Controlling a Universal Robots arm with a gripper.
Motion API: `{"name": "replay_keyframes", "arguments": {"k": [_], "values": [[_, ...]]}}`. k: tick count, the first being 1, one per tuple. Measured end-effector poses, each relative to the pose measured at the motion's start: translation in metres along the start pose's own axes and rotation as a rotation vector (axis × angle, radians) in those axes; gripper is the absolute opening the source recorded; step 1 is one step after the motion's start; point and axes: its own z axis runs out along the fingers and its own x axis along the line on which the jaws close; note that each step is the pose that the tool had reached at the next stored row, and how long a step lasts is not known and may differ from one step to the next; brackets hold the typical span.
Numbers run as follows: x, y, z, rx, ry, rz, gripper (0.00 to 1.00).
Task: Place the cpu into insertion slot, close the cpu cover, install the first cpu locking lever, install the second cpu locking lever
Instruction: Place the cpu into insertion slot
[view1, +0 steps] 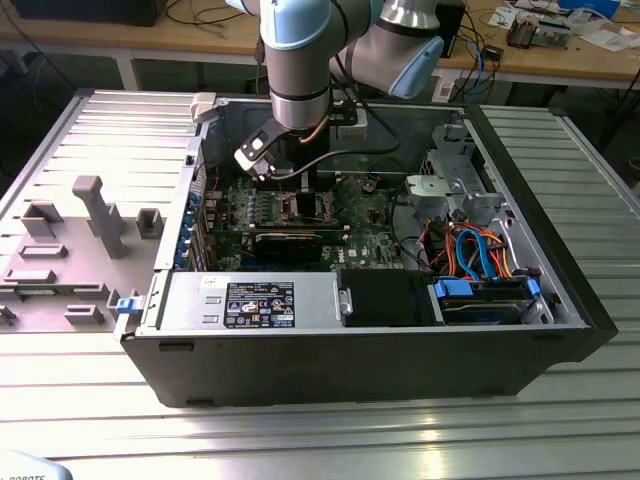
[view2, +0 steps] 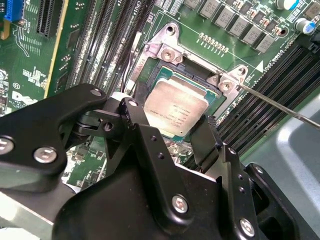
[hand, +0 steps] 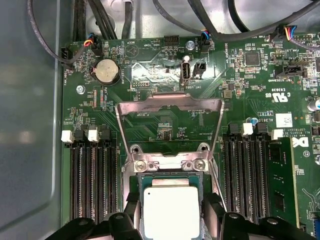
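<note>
1. If clenching the cpu (view2: 175, 107) (hand: 171, 212) by two opposite edges, not the case now with the jaws part open around it, tighten the jaws only enough to stop slip.
2. Treat the cpu, lying in the slot between the open jaws, as possibly not yet seated; cannot tell whether fully down.
3. If gripping it, hold flat and square to the slot walls beneath the jaws; lower straight, never slide sideways.
4. Check orientation against the slot; use no downward force.
5. Steer clear of the cover (hand: 170, 101), tipped open beyond the jaws, and of the lever (view2: 280, 106), swung out to one side of the jaws.
6. If gripping it, release only when flush all round.
</note>
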Motion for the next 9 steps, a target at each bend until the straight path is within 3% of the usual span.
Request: {"name": "replay_keyframes", "arguments": {"k": [5,9], "values": [[0.0001,0.0004,-0.0039,0.0000,0.0000,0.000,0.62],[0.0002,0.0011,-0.0112,0.0014,-0.0001,0.000,0.62]]}}
